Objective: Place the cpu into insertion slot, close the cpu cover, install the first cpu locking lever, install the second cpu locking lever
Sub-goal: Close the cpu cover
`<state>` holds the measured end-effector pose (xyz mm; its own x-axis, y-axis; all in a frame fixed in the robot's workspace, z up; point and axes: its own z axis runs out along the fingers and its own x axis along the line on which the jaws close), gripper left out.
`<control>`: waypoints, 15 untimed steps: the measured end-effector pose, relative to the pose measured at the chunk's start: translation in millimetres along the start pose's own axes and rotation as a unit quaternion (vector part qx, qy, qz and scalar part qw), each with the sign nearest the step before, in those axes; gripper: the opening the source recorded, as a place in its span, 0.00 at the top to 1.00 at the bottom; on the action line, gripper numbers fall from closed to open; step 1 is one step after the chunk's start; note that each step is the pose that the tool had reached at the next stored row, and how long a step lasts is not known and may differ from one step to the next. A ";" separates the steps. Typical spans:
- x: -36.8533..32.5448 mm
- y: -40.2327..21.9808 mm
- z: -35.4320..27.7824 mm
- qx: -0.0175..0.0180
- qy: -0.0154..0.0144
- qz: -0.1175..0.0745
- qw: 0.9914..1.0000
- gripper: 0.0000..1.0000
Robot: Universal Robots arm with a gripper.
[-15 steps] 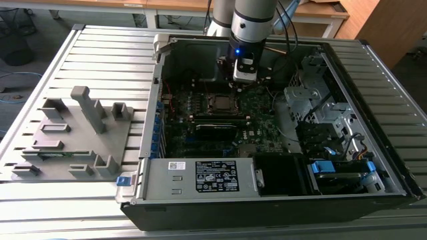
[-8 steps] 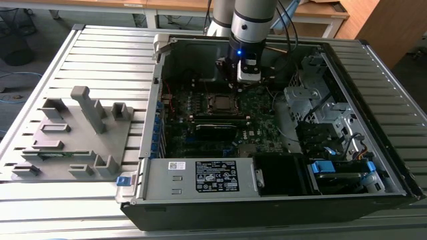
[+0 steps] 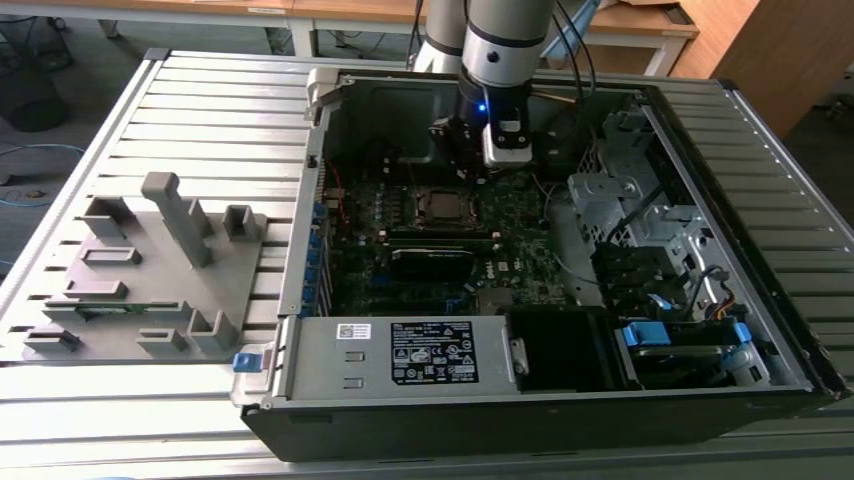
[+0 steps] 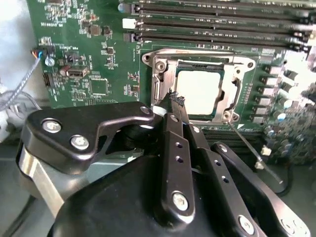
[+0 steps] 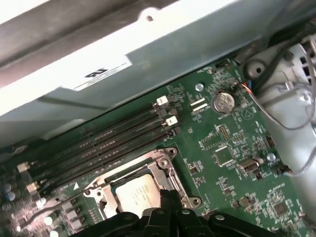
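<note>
The cpu (image 4: 200,91) lies flat in the insertion slot (image 4: 148,58) on the green motherboard, its pale metal top showing through the window of the cpu cover (image 4: 232,94), which lies down over it. My gripper (image 4: 177,100) is shut with nothing between its fingers, and its tips sit just at the socket's edge beside the cpu. A thin wire locking lever (image 4: 244,142) sticks out loose from one socket corner. In the first wrist view the cpu (image 5: 138,195) sits just ahead of my gripper (image 5: 168,196). The exterior view has my gripper (image 3: 477,172) hanging above the insertion slot (image 3: 441,205).
Long black memory slots (image 4: 217,24) run beside the socket. The open computer case has metal walls (image 3: 314,200), drive bays (image 3: 627,210) on the exterior view's right and a power supply box (image 3: 427,355) at the front. A grey fixture tray (image 3: 147,270) stands outside on the exterior view's left.
</note>
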<state>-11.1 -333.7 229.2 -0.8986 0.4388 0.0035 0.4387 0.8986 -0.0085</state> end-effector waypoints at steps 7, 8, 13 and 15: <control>0.0 0.0 1.6 0.000 0.000 -0.058 0.998 0.89; 0.0 0.0 1.8 0.000 0.000 -0.067 0.998 0.89; 0.0 0.0 2.6 0.000 -0.001 -0.098 0.995 0.89; 0.3 -0.1 2.9 0.000 -0.001 -0.107 0.994 0.89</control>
<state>-11.4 -333.7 226.4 -0.9712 0.2381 0.0037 0.2380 0.9712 -0.0082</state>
